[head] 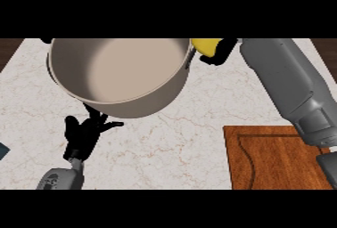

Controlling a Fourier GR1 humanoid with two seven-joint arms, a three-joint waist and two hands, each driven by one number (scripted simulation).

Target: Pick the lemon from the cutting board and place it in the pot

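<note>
- Counter (197,111): pale marble with thin brownish veins.
- Cutting board (276,156): reddish-brown wood, grooved border, at lower right; its visible part is bare.
- Pot (121,73): round, beige-grey, smooth-walled, upper left.
- Right hand (220,52): black fingers curled round the lemon (205,44) at the top edge, just beside the pot's right rim.
- Lemon: bright yellow, mostly hidden.
- Left hand (84,131): fingers spread and straight, holding nothing, below the pot.

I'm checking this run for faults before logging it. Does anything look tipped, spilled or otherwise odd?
Nothing stands out. The pot sits upright, the cutting board lies flat, and the lemon is in the right robot hand beside the pot's rim.
</note>
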